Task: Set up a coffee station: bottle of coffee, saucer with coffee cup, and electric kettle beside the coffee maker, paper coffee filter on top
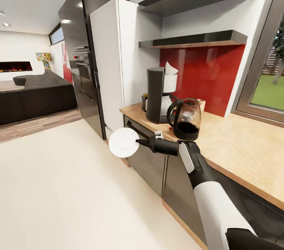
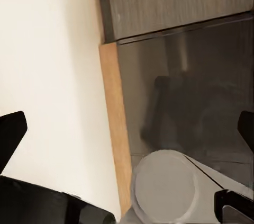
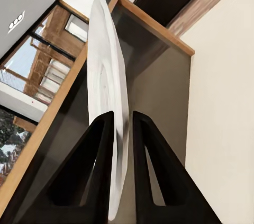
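Observation:
My right gripper (image 1: 139, 142) is shut on the rim of the saucer (image 1: 123, 142), a round white plate held upright over the floor just off the front edge of the kitchen countertop (image 1: 236, 143). The right wrist view has the saucer (image 3: 108, 70) edge-on between the black fingers (image 3: 100, 144). On the countertop stands the dark coffee maker (image 1: 155, 94) with the white paper coffee filter (image 1: 170, 69) on top. The glass electric kettle (image 1: 185, 119) sits at its right. A small dark bottle of coffee (image 1: 144, 102) peeks out at its left. The glossy black kitchen shelf (image 1: 193, 40) hangs above. The coffee cup is hidden. My left gripper (image 2: 129, 128) is open and empty over the floor.
Grey cabinet fronts (image 1: 150, 159) run under the counter. A white tall cabinet (image 1: 110, 64) and a black oven tower (image 1: 79, 53) stand left of it. A window (image 1: 268, 84) closes the right end. Pale open floor (image 1: 59, 187) spreads to the left, towards a dark sofa (image 1: 35, 96).

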